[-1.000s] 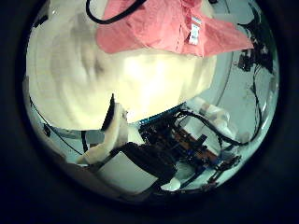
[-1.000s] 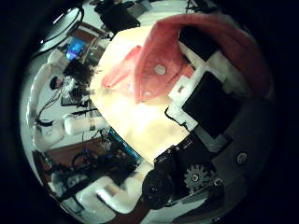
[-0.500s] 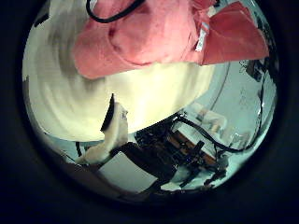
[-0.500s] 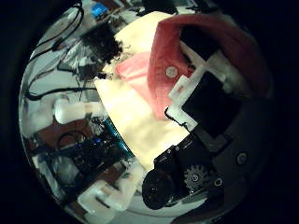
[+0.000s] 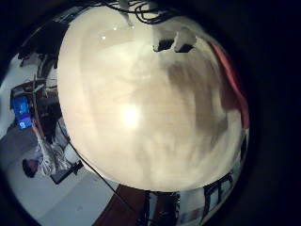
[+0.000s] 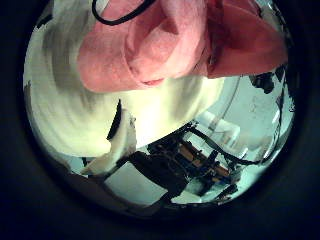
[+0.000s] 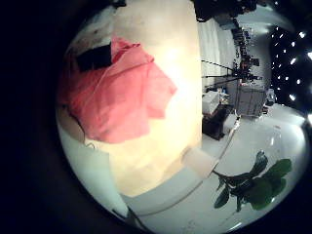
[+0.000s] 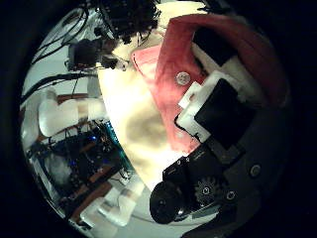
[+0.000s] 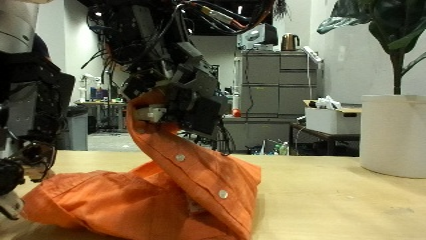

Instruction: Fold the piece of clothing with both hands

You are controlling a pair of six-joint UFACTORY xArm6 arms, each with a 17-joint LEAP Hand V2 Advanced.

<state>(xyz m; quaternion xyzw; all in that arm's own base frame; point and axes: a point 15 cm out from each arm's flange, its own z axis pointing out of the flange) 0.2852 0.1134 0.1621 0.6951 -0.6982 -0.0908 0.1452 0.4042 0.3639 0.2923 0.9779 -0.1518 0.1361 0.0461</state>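
An orange buttoned garment (image 9: pixel 133 205) lies bunched on the light wooden table (image 9: pixel 346 200). A raised hand (image 9: pixel 180 95) pinches its buttoned edge and holds that part up over the heap. Another hand (image 9: pixel 13 175) hangs low by the garment's edge at the table's end. In the right thumb side palm view my right hand (image 8: pixel 218 109) is curled on the cloth (image 8: pixel 183 50) beside a button. The right little finger side palm view shows the garment (image 7: pixel 112 93) spread on the table below. The left thumb side palm view shows the garment (image 6: pixel 160 45) close, folded over. Its edge shows in the left little finger side palm view (image 5: pixel 230 80).
A large white plant pot (image 9: pixel 393 135) stands at the table's far side and also shows in the right little finger side palm view (image 7: pixel 195 161). A grey cabinet (image 9: pixel 273 95) stands behind. Bare tabletop (image 5: pixel 141 113) lies under my left hand.
My right hand has turned and moved with the cloth held fast in it. In the left thumb side palm view the garment has come closer and bunched up.
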